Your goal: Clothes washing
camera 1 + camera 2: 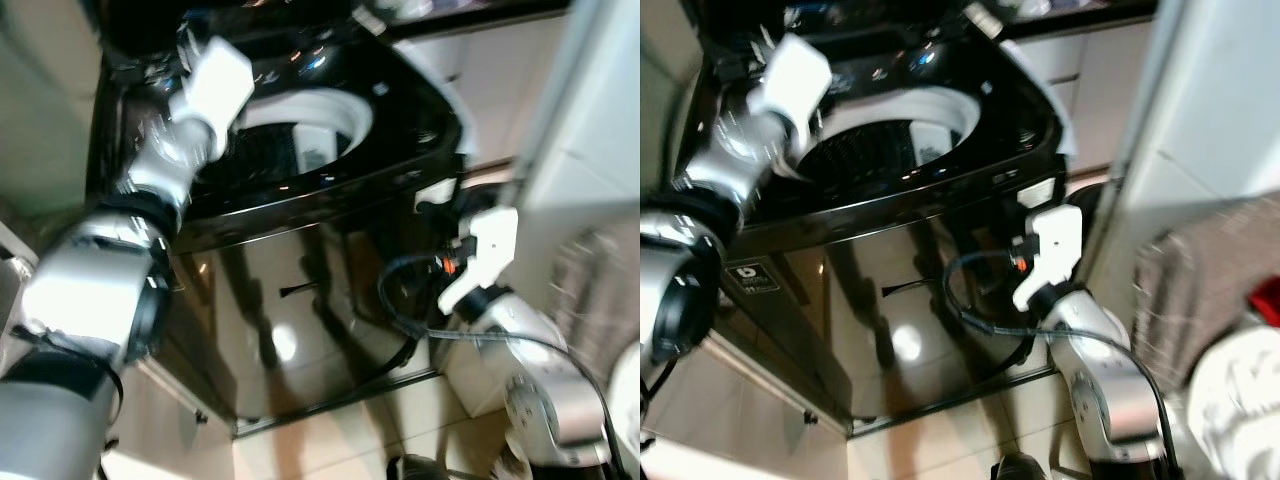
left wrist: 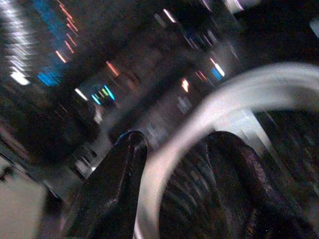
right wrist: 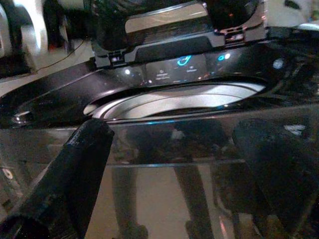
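A glossy black top-loading washing machine (image 1: 300,280) stands before me with its lid (image 3: 164,20) raised. Its drum opening (image 1: 285,150) has a white rim (image 1: 335,105), and no clothes can be made out inside. My left arm (image 1: 200,100) reaches over the near left side of the opening. My left gripper (image 2: 177,142) is open, its fingers (image 2: 124,164) straddling the white rim. My right arm (image 1: 485,260) hangs lower, by the machine's front right corner. My right gripper (image 3: 174,129) is open and empty, facing the shiny front panel, with the lit control panel (image 3: 174,67) behind the opening.
A white cabinet side (image 1: 580,110) rises close on the right. A black cable (image 1: 400,300) loops from my right arm across the machine's front. Pale floor tiles (image 1: 330,440) lie below. A brownish patterned cloth (image 1: 1200,290) and a white rounded object (image 1: 1240,390) sit at the far right.
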Robot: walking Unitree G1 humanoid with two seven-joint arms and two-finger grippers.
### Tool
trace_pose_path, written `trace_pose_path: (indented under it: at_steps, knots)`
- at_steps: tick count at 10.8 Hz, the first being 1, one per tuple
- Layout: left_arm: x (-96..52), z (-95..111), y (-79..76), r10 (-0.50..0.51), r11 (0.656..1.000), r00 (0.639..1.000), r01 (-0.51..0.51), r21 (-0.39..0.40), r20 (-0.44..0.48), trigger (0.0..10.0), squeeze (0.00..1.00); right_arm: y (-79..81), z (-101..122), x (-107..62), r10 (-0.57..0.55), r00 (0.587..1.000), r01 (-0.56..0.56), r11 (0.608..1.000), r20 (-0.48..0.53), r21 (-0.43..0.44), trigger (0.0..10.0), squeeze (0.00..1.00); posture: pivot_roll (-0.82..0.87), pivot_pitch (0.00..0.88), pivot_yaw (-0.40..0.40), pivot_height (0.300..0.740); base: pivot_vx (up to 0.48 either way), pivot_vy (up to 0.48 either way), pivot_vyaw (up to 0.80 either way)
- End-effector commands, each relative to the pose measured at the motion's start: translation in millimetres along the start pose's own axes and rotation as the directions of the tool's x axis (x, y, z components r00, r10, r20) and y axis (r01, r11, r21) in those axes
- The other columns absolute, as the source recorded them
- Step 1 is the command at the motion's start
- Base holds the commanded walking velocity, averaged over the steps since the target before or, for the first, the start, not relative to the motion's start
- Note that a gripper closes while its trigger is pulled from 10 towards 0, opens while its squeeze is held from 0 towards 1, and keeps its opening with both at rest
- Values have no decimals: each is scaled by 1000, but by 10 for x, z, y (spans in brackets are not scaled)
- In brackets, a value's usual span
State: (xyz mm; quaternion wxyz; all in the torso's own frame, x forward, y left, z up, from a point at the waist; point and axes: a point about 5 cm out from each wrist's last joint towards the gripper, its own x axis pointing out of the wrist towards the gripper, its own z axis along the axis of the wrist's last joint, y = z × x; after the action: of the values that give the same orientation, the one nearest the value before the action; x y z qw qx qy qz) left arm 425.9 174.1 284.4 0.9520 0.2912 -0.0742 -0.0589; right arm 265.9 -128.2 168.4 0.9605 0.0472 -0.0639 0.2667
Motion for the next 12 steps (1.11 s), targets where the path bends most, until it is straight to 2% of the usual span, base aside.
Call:
trace_pose_path:
  at_steps: [1, 2, 3, 4, 5, 6, 7, 8, 9, 10, 12]
  knots:
    - [-4, 90, 150, 61, 998, 997, -61, -5, 43, 10000, 0, 47, -32, 27, 9, 1000, -9, 1000, -7, 5, 10000, 0, -225, 6, 130, 740, 0, 0, 0]
    - [-1, 82, 171, 59, 982, 998, -53, -181, 29, 10000, 0, 61, -47, 36, 10, 1000, -10, 1000, -8, 8, 10000, 0, -223, 7, 133, 740, 0, 0, 0]
    - [-3, 19, 162, 52, 881, 999, -44, -471, 3, 10000, 0, 80, -66, 43, 11, 1000, -11, 1000, -11, 14, 10000, 0, -223, 11, 135, 740, 0, 0, 0]
    - [-5, -7, 139, 40, 854, 999, -35, -520, -1, 10000, 0, 88, -74, 46, 11, 1000, -11, 1000, -13, 14, 10000, 0, -224, 12, 137, 740, 0, 0, 0]
    - [-9, -45, 105, 35, 864, 999, -38, -503, -15, 10000, 0, 86, -90, 41, 9, 1000, -9, 1000, -17, 15, 10000, 0, -225, 13, 137, 740, 0, 0, 0]
    - [-16, -92, 57, 12, 903, 999, -25, -430, -33, 10000, 0, 81, -102, 38, 6, 1000, -5, 1000, -22, 13, 10000, 0, -225, 13, 137, 740, 0, 0, 0]
    - [-19, -103, 44, 0, 902, 999, -14, -432, -33, 10000, 0, 67, -118, 40, 2, 1000, -2, 1000, -28, 7, 10000, 0, -232, 1, 131, 740, 0, 0, 0]
    - [-14, -78, 14, -37, 840, 999, 36, -541, 10, 10000, 1000, 51, -127, 40, 0, 999, 0, 1000, -34, 1, 10000, 0, -231, 0, 125, 740, 0, 0, 0]
    - [-8, -53, 1, -46, 833, 999, 53, -551, 26, 10000, 1000, 38, -136, 42, -1, 999, 1, 1000, -39, -2, 10000, 0, -229, 0, 117, 740, 0, 0, 0]
    - [0, -21, -11, -57, 810, 997, 75, -582, 49, 10000, 1000, 30, -144, 48, 0, 999, 0, 1000, -43, -7, 10000, 0, -229, 0, 115, 740, 0, 0, 0]
    - [18, 52, -99, -113, 789, 988, 151, -595, 101, 10000, 1000, 33, -157, 65, 9, 999, -10, 1000, -46, -12, 10000, 0, -227, 0, 112, 740, 0, 0, 0]
